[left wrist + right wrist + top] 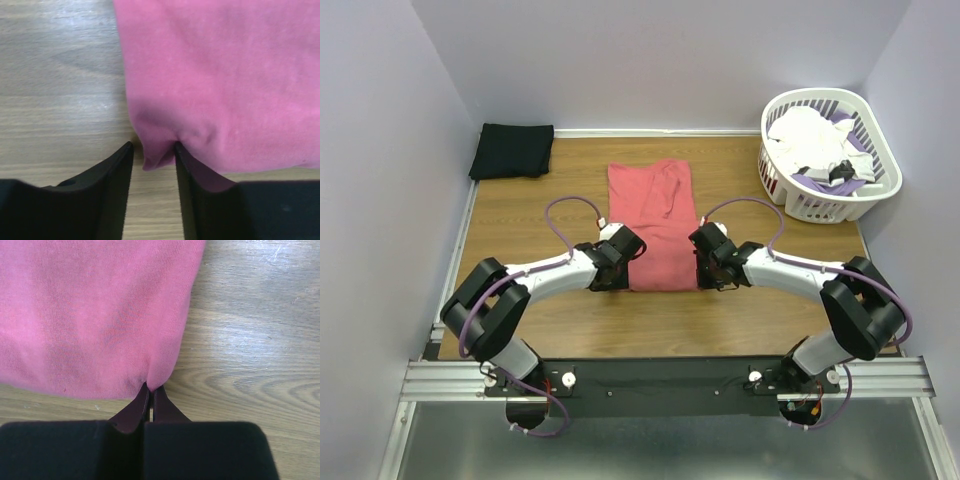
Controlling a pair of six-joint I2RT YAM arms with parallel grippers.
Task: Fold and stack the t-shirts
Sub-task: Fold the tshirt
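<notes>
Coral-red t-shirt (pixel 655 225) lies as a long strip mid-table, and I have an arm at each near corner, I judge so both can lift that edge together and fold it away from me. My right gripper (pixel 151 390) is clamped tight on its corner. My left gripper (pixel 153 146) straddles the other corner with jaws apart, not yet pinching. Black t-shirt (pixel 511 150) sits folded at the far left of the wood-grain table (pixel 510 220). A white basket (pixel 788 192) of laundry stands far right, with pale walls all round.
</notes>
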